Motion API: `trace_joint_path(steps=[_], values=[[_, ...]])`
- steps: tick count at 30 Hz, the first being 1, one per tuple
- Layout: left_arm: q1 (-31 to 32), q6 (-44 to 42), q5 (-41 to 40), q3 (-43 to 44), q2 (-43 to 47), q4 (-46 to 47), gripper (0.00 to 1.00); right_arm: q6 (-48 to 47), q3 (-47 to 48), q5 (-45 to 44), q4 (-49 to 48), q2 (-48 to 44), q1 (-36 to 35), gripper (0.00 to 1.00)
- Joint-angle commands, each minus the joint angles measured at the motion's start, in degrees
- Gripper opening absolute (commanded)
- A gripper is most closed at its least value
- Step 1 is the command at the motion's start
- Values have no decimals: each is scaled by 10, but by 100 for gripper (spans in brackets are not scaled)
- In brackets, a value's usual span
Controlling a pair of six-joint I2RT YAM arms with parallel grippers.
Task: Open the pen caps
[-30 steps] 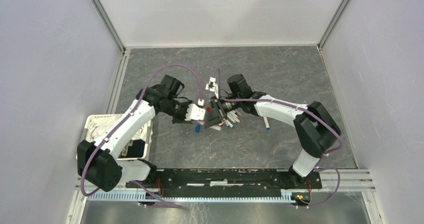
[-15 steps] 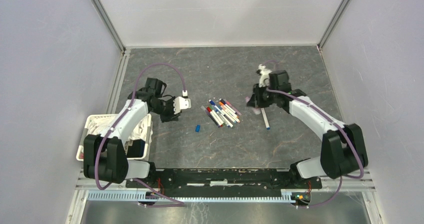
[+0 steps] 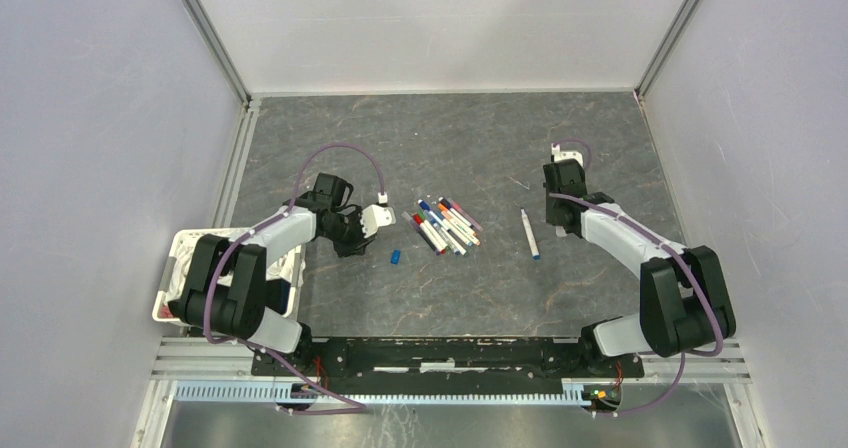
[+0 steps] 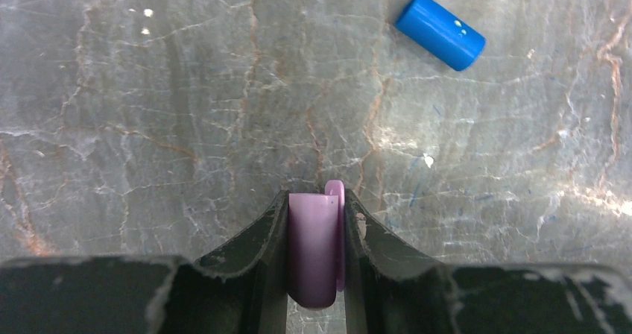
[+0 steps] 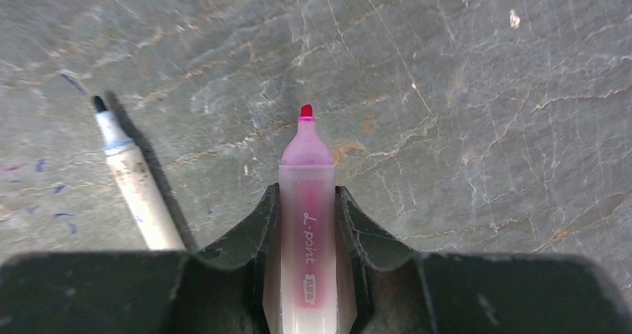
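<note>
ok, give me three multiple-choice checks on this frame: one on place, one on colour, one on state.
1. Where does the blue cap lie?
A. on the bare table, between the left tool and the bunch of pens
B. pushed onto a pen
C. in the right tool

2. What colour is the held cap in the left tool?
A. green
B. lilac
C. orange

3. The held pen in the right tool is:
A. capped
B. uncapped, tip bare
C. lying loose on the table

Answers:
1 A: the top view shows it alone on the table, touching no pen.
2 B: the left wrist view shows lilac between the fingers.
3 B: the right wrist view shows its pink tip bare.
</note>
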State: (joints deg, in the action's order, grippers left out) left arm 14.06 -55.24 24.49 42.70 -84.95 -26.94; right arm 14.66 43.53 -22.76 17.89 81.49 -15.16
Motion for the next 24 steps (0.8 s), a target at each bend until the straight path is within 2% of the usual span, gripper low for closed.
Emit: trace_joint_path(steps=[1,4,7,9,10,11,15,17,19,24], values=[[1,33,-10,-6,-2,29,32,4,-15,-28,-33,21,8,14],[1,39,-4,-3,5,17,43,6,-26,-12,-43,29,13,15],[1,44,13,6,24,-5,55,6,-36,-7,-49,32,16,25],[1,50,25,17,38,-22,67,6,-42,-4,-54,31,17,31],[0,53,31,25,45,-31,77,6,-45,-3,-55,29,18,36],[0,61,37,33,51,-38,81,6,-45,-1,-56,27,18,39],[-2,93,50,89,65,-87,89,5,-40,9,-52,16,18,56],[-5,102,53,119,73,-110,94,5,-33,12,-48,4,18,61],[-9,111,52,138,88,-122,100,8,-21,12,-40,-7,17,61],[-11,166,11,194,118,-131,100,4,3,63,-62,-52,-4,62]])
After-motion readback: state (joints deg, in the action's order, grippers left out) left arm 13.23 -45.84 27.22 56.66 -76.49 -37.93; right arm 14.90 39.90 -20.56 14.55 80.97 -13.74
